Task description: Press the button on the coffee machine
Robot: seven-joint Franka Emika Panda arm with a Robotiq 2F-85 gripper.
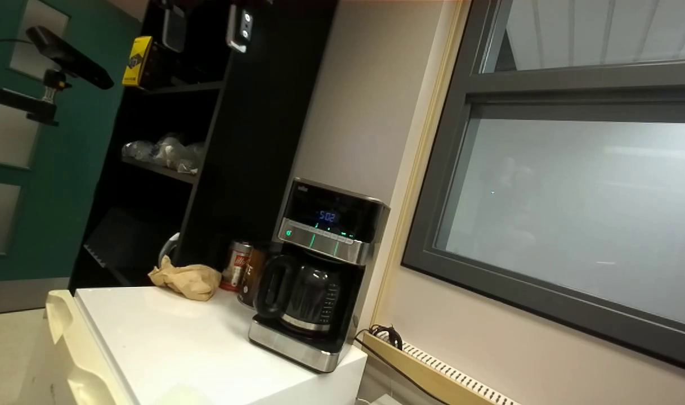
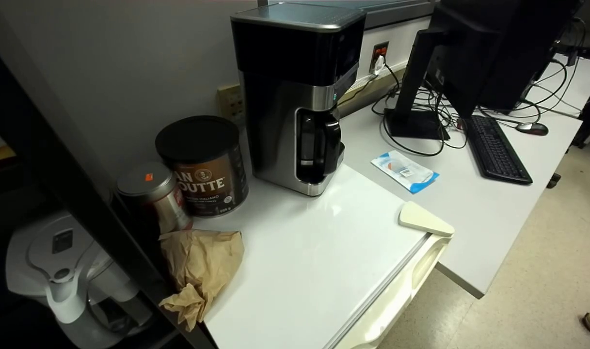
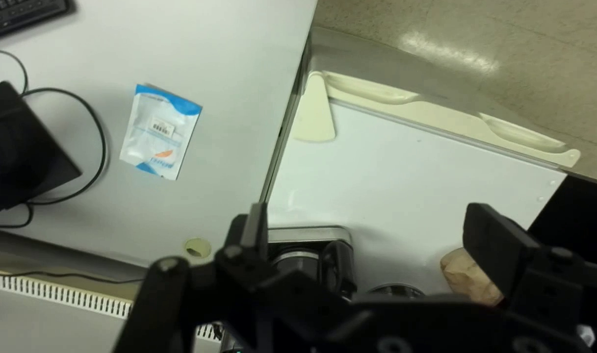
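The black-and-silver coffee machine [image 1: 326, 243] stands upright on a white cabinet top. Its upper front has a dark panel with a bluish 502 display [image 1: 327, 216]. Below it runs a silver button strip [image 1: 319, 233] with green lights. The dark glass carafe [image 1: 314, 295] sits inside. The machine shows from its side in an exterior view [image 2: 280, 121]. In the wrist view, its silver base [image 3: 308, 234] and the carafe show beside the left finger; gripper parts hide most of the rest. My gripper [image 3: 369, 228] is open and empty above the scene. It is at the top edge of one exterior view and out of the other.
A brown coffee can [image 2: 205, 179], a red-silver can [image 2: 154, 194] and a crumpled paper bag [image 2: 202, 266] stand beside the machine, near a black shelf [image 1: 258, 112]. A desk with a blue-white packet [image 2: 405, 169], monitor [image 2: 474, 58] and keyboard [image 2: 496, 148] adjoins the cabinet.
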